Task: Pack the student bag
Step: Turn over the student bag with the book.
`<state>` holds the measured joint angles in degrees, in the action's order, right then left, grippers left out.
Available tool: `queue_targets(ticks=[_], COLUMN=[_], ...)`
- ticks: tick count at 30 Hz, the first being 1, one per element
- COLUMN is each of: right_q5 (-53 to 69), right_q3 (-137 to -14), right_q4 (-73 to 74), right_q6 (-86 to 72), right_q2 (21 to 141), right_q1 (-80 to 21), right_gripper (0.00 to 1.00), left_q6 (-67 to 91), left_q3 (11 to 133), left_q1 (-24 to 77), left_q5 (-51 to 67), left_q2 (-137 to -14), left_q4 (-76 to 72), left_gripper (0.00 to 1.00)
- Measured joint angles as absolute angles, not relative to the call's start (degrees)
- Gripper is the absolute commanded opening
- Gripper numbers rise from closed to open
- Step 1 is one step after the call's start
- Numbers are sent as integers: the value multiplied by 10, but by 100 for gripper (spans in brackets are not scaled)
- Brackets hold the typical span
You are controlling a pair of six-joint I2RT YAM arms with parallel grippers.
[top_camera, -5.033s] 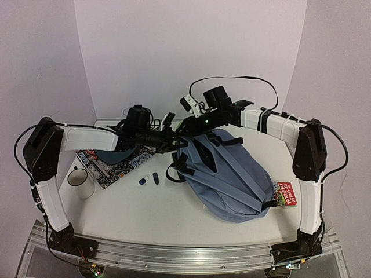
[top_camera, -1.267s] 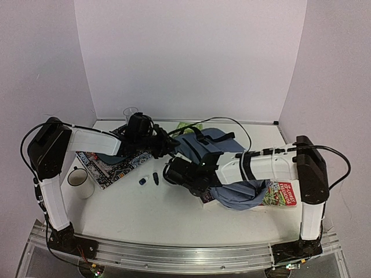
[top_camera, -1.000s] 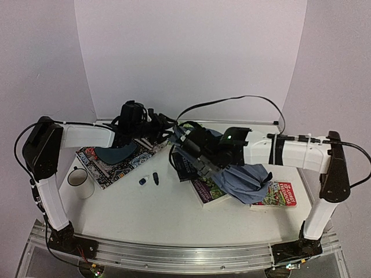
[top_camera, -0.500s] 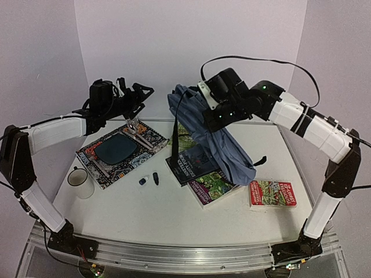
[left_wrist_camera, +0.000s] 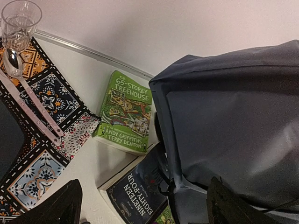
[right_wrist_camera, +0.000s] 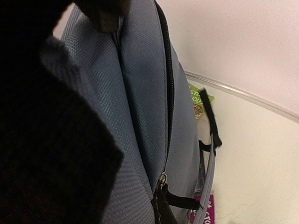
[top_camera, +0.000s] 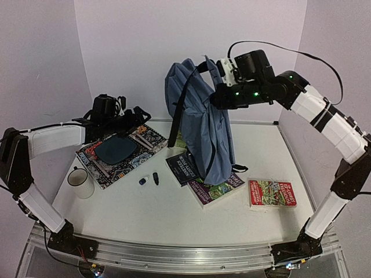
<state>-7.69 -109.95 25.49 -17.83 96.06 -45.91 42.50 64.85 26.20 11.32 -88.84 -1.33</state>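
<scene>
Up high, the right gripper is clamped on the top of the student bag, with its fingertips buried in fabric. The bag hangs upright, its lower end over a dark book and a colourful book; whether they touch is unclear. The green book behind the bag shows properly only in the left wrist view. The left gripper hovers wide open and empty above the patterned placemat.
</scene>
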Motion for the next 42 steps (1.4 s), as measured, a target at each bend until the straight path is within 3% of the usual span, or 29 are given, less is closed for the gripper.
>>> queue_targets(ticks=[7, 14, 18, 19, 22, 27, 36, 42], right_q5=[10, 120, 158, 165, 185, 187, 43, -70], right_q3=[-987, -681, -565, -545, -487, -451, -502, -583], right_q4=[160, -45, -150, -165, -194, -170, 51, 188], right_q6=[-281, -440, -505, -514, -527, -500, -348, -271], right_q2=[892, 790, 760, 750, 717, 705, 705, 691], right_q1=[-415, -336, -282, -271, -236, -211, -210, -210], right_gripper=[0, 0, 2, 6, 32, 54, 88, 98], left_q6=[392, 367, 353, 349, 343, 336, 321, 311], left_q3=[643, 643, 643, 644, 646, 664, 709, 734], left_q1=[262, 281, 320, 329, 356, 379, 387, 393], left_q5=[104, 133, 148, 150, 161, 178, 184, 184], left_q2=[-880, -880, -894, -900, -928, -971, -1010, -1055], left_q4=[12, 16, 16, 16, 17, 31, 36, 44], left_gripper=[94, 94, 94, 94, 93, 93, 94, 93])
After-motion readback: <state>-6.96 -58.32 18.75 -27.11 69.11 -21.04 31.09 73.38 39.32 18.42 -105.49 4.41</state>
